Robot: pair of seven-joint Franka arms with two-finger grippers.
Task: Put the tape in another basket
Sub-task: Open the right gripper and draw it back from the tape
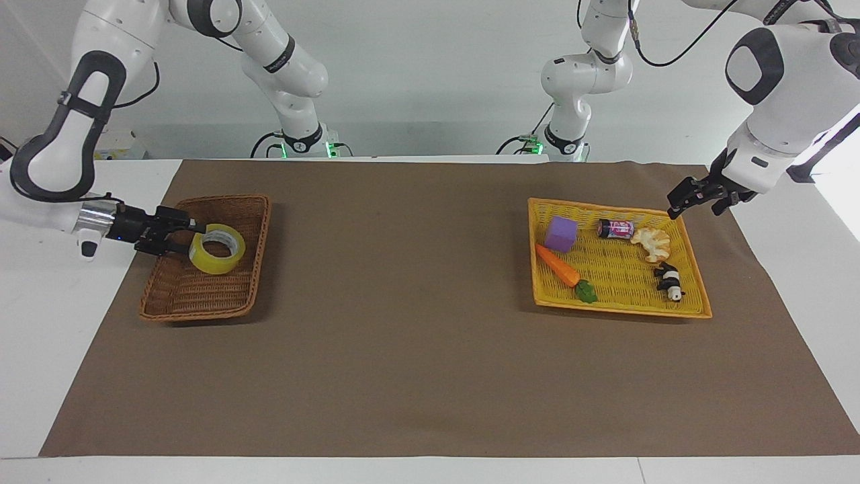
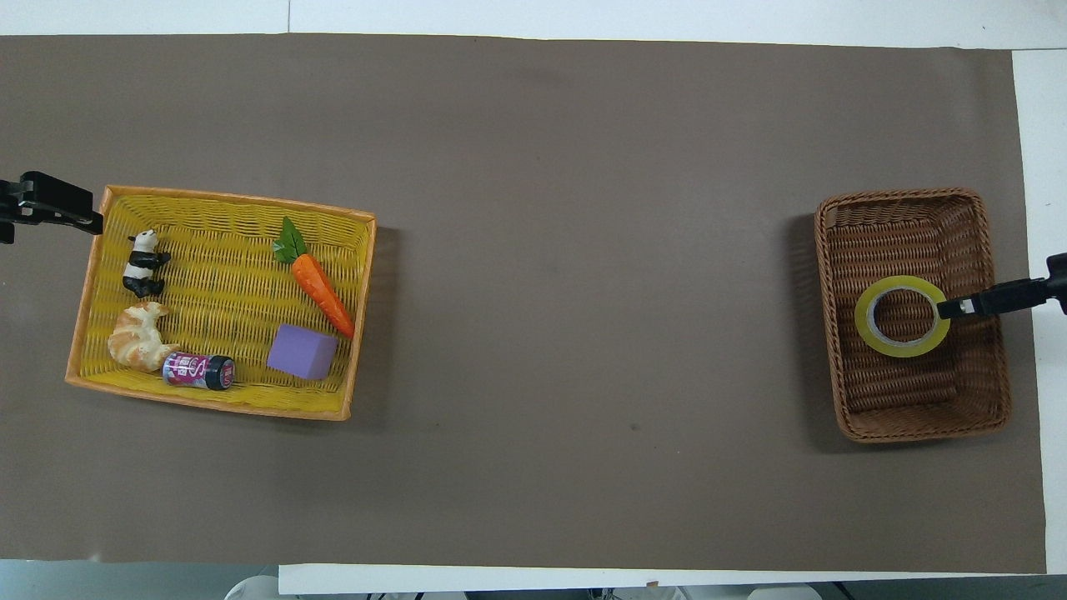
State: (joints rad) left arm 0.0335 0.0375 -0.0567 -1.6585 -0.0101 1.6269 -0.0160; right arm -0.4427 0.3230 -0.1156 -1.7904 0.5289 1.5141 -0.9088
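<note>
The yellow tape roll [image 1: 215, 263] lies flat in the brown wicker basket [image 1: 222, 198] at the right arm's end of the table. It also shows in the overhead view [image 2: 860, 318], inside that basket [image 2: 900, 196]. My right gripper [image 1: 187, 238] is low over the basket's wall toward the table's end. It is open, and its fingertips sit at the roll's outer edge without closing on it [image 2: 946, 308]. My left gripper [image 1: 675, 207] hangs over the corner of the yellow mesh basket [image 1: 618, 309] at the left arm's end [image 2: 83, 218].
The yellow mesh basket [image 2: 208, 408] holds a purple cube [image 2: 302, 352], a carrot [image 2: 321, 292], a small can [image 2: 198, 371], a croissant [image 2: 137, 337] and a panda figure [image 2: 143, 262]. A brown mat [image 2: 583, 250] covers the table between the baskets.
</note>
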